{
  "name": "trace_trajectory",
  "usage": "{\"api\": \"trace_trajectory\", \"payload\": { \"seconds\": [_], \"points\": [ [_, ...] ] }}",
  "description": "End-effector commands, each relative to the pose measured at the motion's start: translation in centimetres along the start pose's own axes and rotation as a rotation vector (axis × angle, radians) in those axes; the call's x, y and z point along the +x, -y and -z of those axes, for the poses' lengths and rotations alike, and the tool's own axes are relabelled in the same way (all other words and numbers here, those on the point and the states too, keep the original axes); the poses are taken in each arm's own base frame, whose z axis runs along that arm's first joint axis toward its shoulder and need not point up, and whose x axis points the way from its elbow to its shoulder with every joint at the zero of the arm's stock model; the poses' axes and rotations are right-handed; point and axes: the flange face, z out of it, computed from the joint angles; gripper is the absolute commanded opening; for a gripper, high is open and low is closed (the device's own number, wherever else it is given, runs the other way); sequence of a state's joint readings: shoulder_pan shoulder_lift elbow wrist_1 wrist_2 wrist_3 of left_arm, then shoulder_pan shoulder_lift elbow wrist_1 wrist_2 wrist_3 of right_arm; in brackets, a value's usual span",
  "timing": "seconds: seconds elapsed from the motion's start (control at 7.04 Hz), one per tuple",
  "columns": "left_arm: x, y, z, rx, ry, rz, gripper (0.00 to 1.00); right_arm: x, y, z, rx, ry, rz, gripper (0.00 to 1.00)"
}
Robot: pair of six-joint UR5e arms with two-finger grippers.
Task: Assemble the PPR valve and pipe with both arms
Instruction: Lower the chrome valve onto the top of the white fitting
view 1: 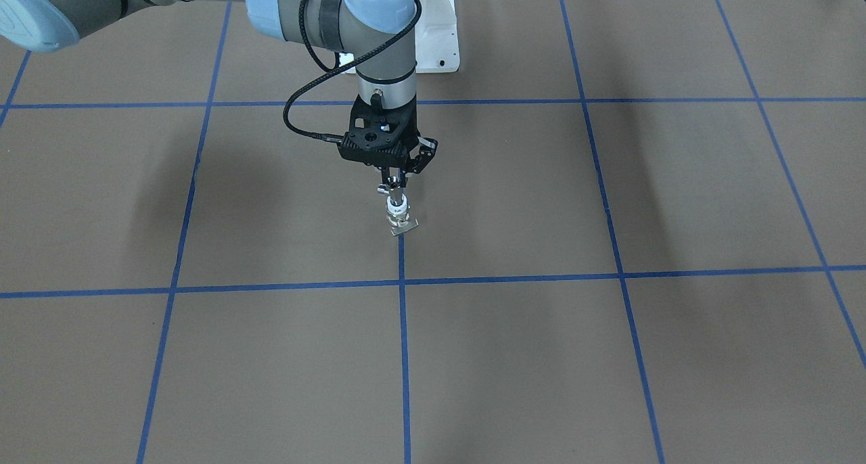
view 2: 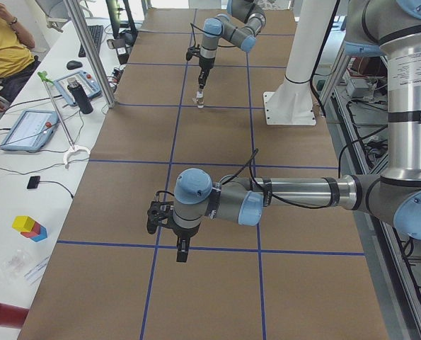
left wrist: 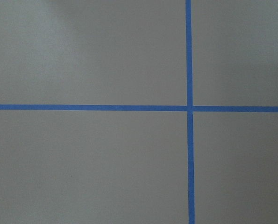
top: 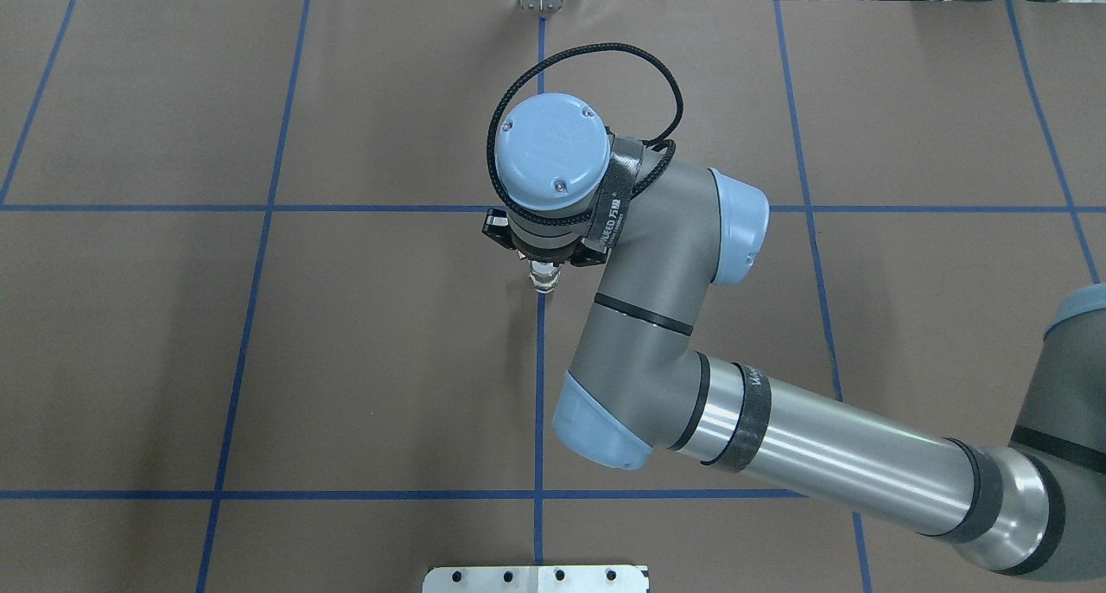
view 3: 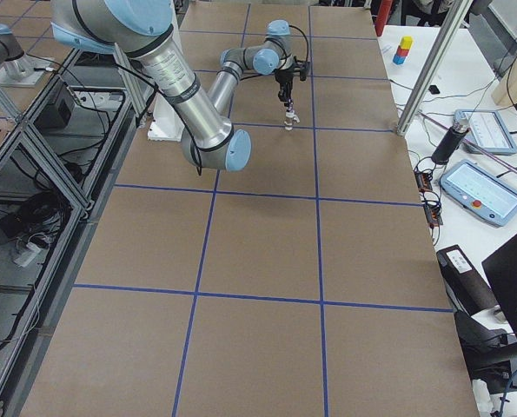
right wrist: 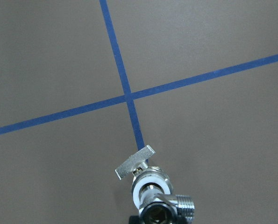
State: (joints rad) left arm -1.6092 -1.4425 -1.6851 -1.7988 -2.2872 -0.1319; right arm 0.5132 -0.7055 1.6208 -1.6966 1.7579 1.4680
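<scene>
My right arm (top: 657,316) hangs its gripper (view 1: 394,180) straight down over a blue tape line, shut on the chrome pipe (view 1: 394,198). The pipe (right wrist: 163,212) with its side stub sits on top of the PPR valve (right wrist: 150,184). The valve (view 1: 399,215) hangs upright, white ring up, and its flat grey tab (view 1: 404,227) is above the table surface. In the overhead view only the valve (top: 543,277) peeks out under the wrist. My left arm (view 2: 267,202) hovers its gripper (view 2: 181,249) high over bare table far from the parts. I cannot tell whether that gripper is open.
Brown table cover with a blue tape grid (view 1: 402,283). The white bolted pedestal (view 1: 440,41) stands behind the right gripper. An operator (view 2: 5,49), tablets and a bottle (view 2: 81,95) are on the side bench. The left wrist view shows only the cover and tape (left wrist: 189,108).
</scene>
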Motion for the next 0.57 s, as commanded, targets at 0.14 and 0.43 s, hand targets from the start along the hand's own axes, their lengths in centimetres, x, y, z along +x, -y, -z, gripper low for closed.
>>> {"api": "trace_trajectory", "payload": {
  "seconds": [0.14,0.43],
  "points": [
    [0.00,-0.03,0.00,-0.001,0.000,0.001,1.00,0.45,-0.29,-0.71,-0.004,-0.012,0.003,0.00],
    [-0.05,-0.05,-0.05,-0.002,0.000,0.002,1.00,0.54,-0.27,-0.87,-0.004,-0.015,0.012,0.02]
  ]
}}
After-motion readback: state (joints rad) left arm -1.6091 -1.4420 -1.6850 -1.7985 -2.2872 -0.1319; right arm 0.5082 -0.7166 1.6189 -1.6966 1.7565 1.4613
